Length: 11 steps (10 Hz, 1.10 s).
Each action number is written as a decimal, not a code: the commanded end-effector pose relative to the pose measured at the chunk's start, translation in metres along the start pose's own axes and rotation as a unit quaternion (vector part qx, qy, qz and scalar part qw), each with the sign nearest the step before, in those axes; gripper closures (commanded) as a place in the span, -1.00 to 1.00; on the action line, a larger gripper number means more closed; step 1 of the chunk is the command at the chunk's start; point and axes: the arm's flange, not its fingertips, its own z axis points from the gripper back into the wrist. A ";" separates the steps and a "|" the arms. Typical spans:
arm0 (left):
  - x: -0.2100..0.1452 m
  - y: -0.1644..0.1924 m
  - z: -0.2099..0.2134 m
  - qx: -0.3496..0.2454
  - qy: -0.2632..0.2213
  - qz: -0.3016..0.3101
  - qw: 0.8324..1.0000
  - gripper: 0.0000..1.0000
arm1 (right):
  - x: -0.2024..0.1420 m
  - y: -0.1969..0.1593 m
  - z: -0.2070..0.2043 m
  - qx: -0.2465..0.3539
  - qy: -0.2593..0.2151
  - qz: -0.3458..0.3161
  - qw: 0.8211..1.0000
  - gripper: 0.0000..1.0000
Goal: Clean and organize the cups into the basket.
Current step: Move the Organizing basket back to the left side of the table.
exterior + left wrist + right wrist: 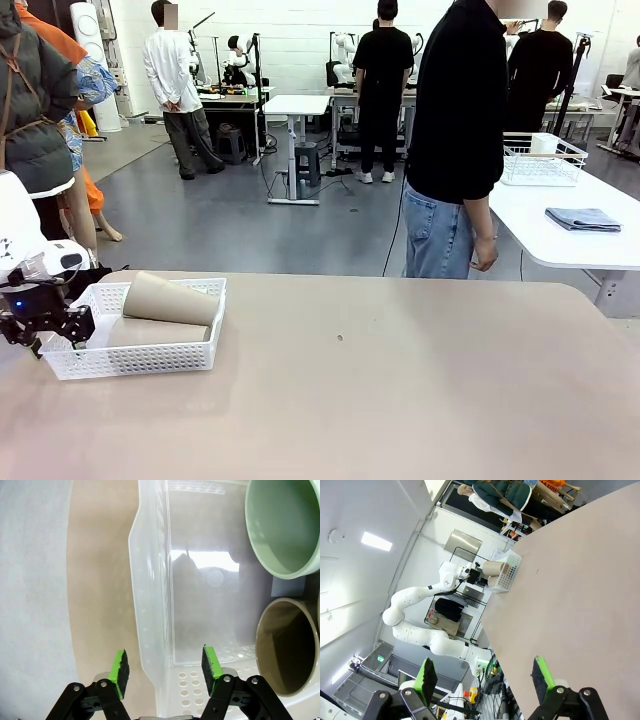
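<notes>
The white lattice basket (pixel 140 358) stands at the table's left end with two tan cups (pixel 170 298) lying on their sides in it. My left gripper (pixel 45 325) is at the basket's left end. In the left wrist view this gripper (pixel 165 666) is open, its green pads on either side of the basket's wall (pixel 150 580) with gaps showing. Past the wall lie a mint green cup (pixel 285 525) and a tan cup (pixel 287 647), mouths toward the camera. My right gripper (pixel 485 677) is open and holds nothing, above the table (pixel 570 605), far from the basket (pixel 509 575).
A person (pixel 455 130) stands at the table's far edge, right of centre, hands down. On a white side table at the right are a white wire basket (pixel 540 160) and a folded grey-blue cloth (pixel 583 218). Bare tan tabletop stretches across the middle and right.
</notes>
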 end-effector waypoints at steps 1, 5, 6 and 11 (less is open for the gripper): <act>0.000 0.003 -0.001 -0.001 0.002 -0.012 1.000 -0.69 | 0.000 0.001 0.000 -0.001 0.000 0.001 1.000 -1.00; -0.002 0.001 0.006 -0.002 0.000 -0.010 1.000 -1.00 | 0.000 0.001 0.000 -0.001 0.000 0.001 1.000 -1.00; -0.005 0.002 0.012 0.002 -0.003 -0.010 1.000 -1.00 | 0.000 0.001 0.000 -0.001 0.000 0.001 1.000 -1.00; -0.091 -0.005 0.123 -0.021 -0.112 -0.032 0.993 -1.00 | 0.000 0.001 0.000 -0.001 0.000 0.001 1.000 -1.00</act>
